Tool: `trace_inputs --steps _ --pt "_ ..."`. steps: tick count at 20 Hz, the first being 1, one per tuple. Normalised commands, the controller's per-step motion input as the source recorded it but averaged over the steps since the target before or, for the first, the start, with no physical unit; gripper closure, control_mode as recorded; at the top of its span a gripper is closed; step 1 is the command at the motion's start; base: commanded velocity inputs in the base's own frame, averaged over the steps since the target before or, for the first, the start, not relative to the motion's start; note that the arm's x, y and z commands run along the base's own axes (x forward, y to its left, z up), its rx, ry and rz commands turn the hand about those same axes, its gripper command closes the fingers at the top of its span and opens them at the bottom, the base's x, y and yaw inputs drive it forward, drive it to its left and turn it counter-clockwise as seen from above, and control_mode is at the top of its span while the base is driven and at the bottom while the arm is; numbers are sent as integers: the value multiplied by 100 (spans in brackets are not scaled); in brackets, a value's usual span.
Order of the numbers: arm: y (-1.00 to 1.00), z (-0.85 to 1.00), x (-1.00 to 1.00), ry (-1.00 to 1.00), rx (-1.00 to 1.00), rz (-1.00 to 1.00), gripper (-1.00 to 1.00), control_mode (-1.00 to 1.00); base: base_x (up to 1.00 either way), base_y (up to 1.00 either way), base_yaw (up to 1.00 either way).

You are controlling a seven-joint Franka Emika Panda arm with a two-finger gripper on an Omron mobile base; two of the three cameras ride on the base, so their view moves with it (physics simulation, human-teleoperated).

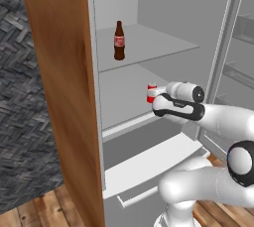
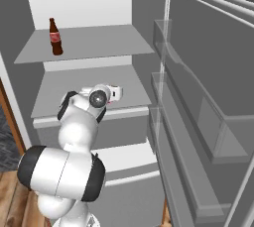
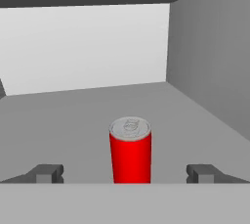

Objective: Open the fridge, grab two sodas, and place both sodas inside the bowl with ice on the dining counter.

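The fridge (image 1: 149, 47) stands open, its door (image 2: 208, 72) swung to the right. A dark-brown cola bottle (image 1: 119, 41) (image 2: 55, 36) stands upright on the upper white shelf. On the shelf below stands a short red can (image 1: 151, 92) (image 3: 130, 150). My gripper (image 3: 125, 174) is open and reaches in at the can's level. In the hand view its fingertips (image 3: 46, 174) stand wide to either side of the can, apart from it. The can sits just beyond the tips. The bowl and the dining counter are out of view.
A wood side panel (image 1: 59, 97) flanks the fridge on the left, with a dark woven wall (image 1: 20, 97) beyond it. The open door's clear shelf bins (image 2: 198, 122) jut out on the right. Below the shelves sits the lower drawer (image 1: 149, 171); the floor (image 1: 30, 211) is wood.
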Motion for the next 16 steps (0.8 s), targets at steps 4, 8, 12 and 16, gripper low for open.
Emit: trace_inputs --steps 4,8,12,16 --pt "0 -12 17 0 0 5 -100 -100 0 0 0" --pt "-2 -6 14 0 0 5 -100 -100 0 0 0" --pt "-1 -6 16 0 0 5 -100 -100 0 0 0" --pt "0 -6 17 0 0 5 -100 -100 0 0 0"
